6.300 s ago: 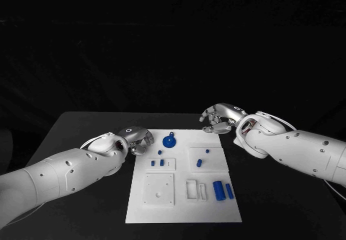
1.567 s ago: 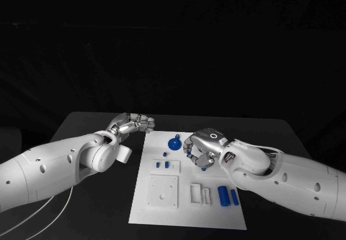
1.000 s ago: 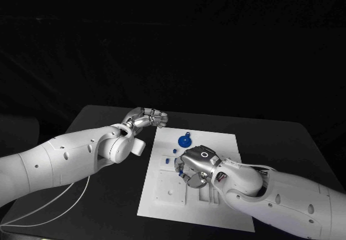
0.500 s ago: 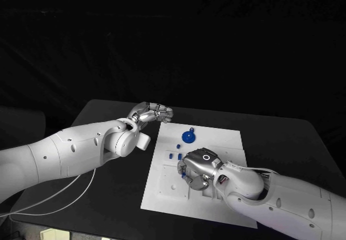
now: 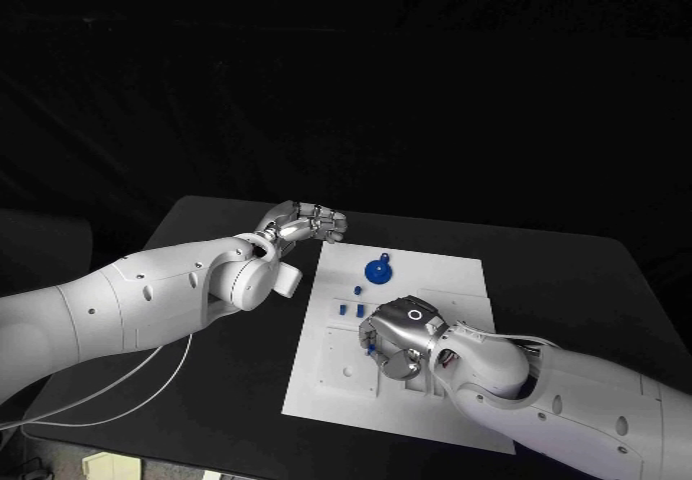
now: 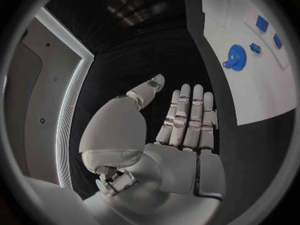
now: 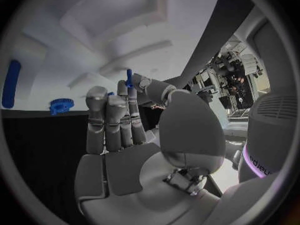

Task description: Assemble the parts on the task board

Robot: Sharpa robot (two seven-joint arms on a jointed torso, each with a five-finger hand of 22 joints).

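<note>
A small blue peg (image 7: 129, 78) is pinched at the right hand (image 5: 397, 340) fingertips for insertion into the task board (image 5: 449, 275); the left hand (image 6: 181, 130) is held flat, empty.

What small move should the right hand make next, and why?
Probably lower the right hand a little toward the task board to seat the small blue peg pinched at its fingertips, since the hand is over the board's middle. Which hole lies beneath cannot be told.

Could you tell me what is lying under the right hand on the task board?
Under the right hand lies the white task board; the right wrist view shows a small blue part pinched at its fingertips. Whatever else lies beneath is covered.
</note>
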